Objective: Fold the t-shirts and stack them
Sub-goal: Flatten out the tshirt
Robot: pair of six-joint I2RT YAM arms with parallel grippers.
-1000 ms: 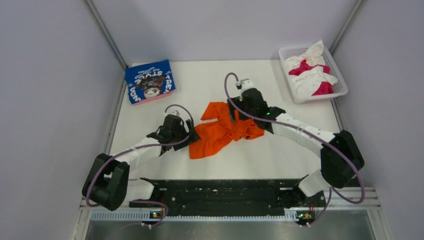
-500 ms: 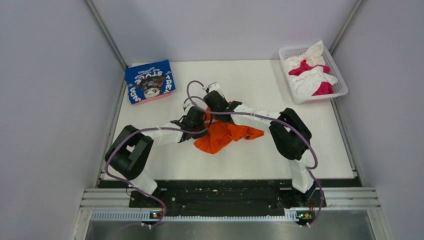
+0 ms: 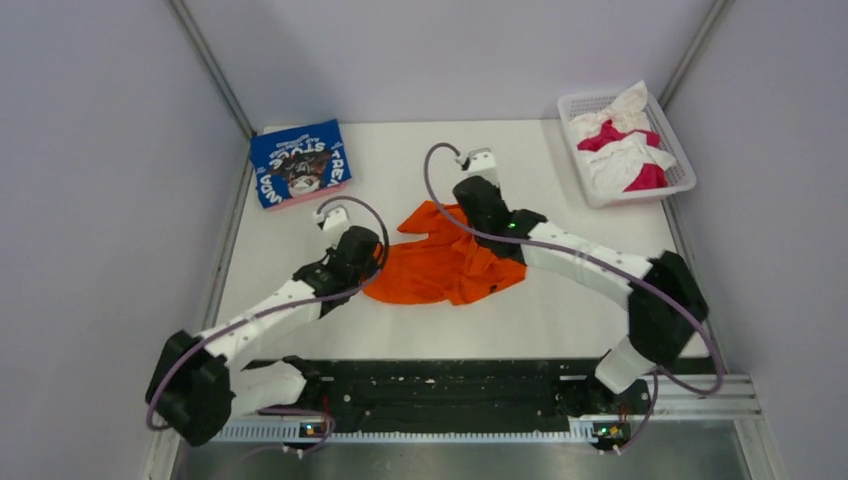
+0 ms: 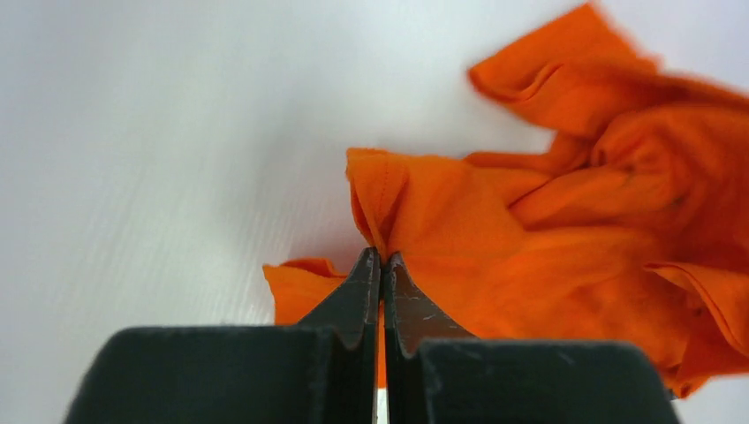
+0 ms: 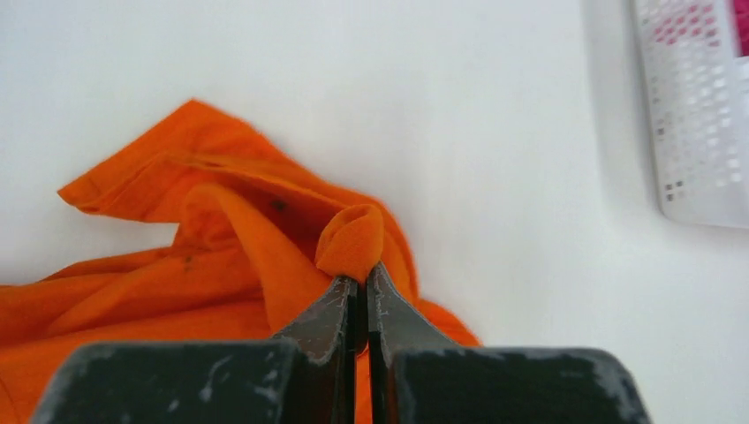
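A crumpled orange t-shirt [image 3: 440, 265] lies mid-table, stretched between both arms. My left gripper [image 4: 382, 256] is shut on a pinch of the orange t-shirt [image 4: 530, 238] at its left edge; in the top view the left gripper [image 3: 372, 262] sits at the cloth's left end. My right gripper [image 5: 363, 276] is shut on a rolled fold of the orange t-shirt [image 5: 221, 238]; from above the right gripper [image 3: 468, 212] is at the cloth's far right part. A folded blue t-shirt [image 3: 299, 162] with white lettering lies at the back left. White and magenta t-shirts [image 3: 622, 150] fill the basket.
A white lattice basket [image 3: 585, 108] stands at the back right corner, its wall also showing as the basket [image 5: 698, 132] in the right wrist view. Grey walls close in on three sides. The black arm rail [image 3: 440, 385] runs along the near edge.
Both grippers went from open to shut on the orange t-shirt. The arms swung together over the cloth, then drew apart, spreading the shirt wider to the left.
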